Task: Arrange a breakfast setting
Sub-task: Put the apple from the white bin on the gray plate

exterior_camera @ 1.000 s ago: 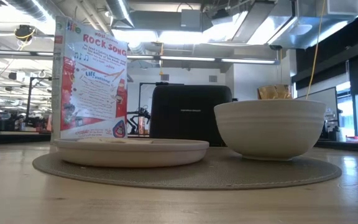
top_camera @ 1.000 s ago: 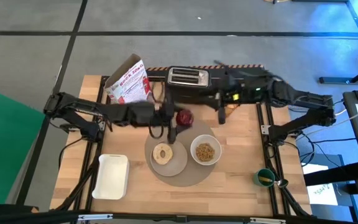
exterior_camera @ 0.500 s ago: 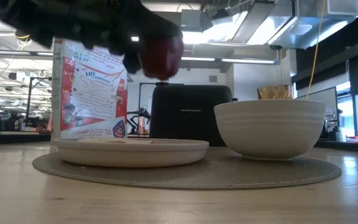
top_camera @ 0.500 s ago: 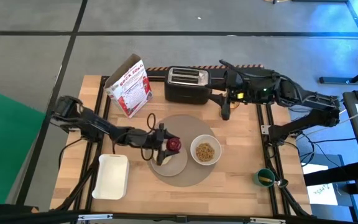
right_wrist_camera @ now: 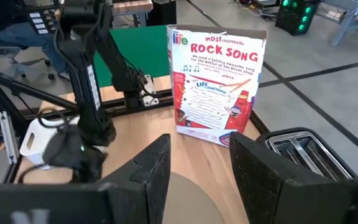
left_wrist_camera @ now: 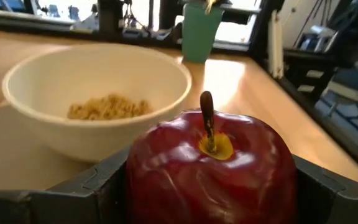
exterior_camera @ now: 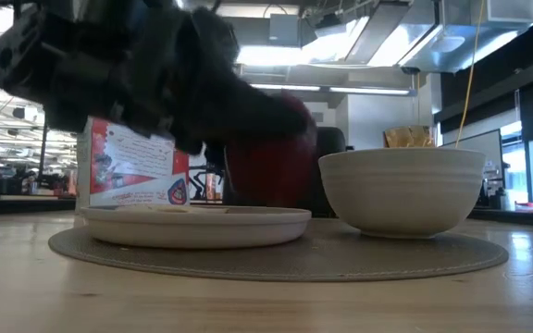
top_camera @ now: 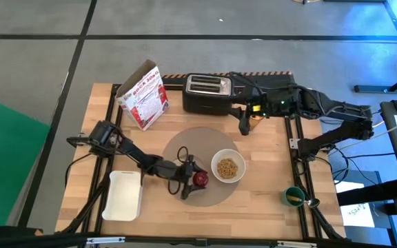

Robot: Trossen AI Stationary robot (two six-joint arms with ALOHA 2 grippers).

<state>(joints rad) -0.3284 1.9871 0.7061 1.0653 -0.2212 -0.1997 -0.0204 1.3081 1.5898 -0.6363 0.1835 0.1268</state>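
My left gripper [top_camera: 196, 179] is shut on the small red apple [left_wrist_camera: 210, 168], low over the round grey placemat [top_camera: 205, 141], just left of the white bowl [top_camera: 227, 167] of cereal. The apple also shows in the high view [top_camera: 200, 179] and, blurred, in the low view [exterior_camera: 271, 171]. The white plate [exterior_camera: 197, 225] lies on the mat, mostly under my left arm in the high view. The bagel ring and the spoon are hidden. My right gripper [top_camera: 243, 125] is open and empty beside the toaster [top_camera: 207, 93]. My left gripper pinches the apple by its two opposite sides [left_wrist_camera: 135, 180] between its two fingers [left_wrist_camera: 98, 190]. The fingers come from the table's left, slanting a little down. The apple sits upright with its stem [left_wrist_camera: 207, 118] up. I cannot tell whether its underside touches the plate or the mat.
A cereal box [top_camera: 143, 96] stands at the far left and the black toaster behind the mat. A white rectangular tray [top_camera: 123, 195] lies near left. A green cup [top_camera: 293, 196] stands near right. Bare wood shows along the near edge.
My left gripper has carried the apple from the far side of the mat by the toaster toward the table's near edge and down. It now hangs low between plate and bowl, and the arm has come to cover the plate and the bagel.
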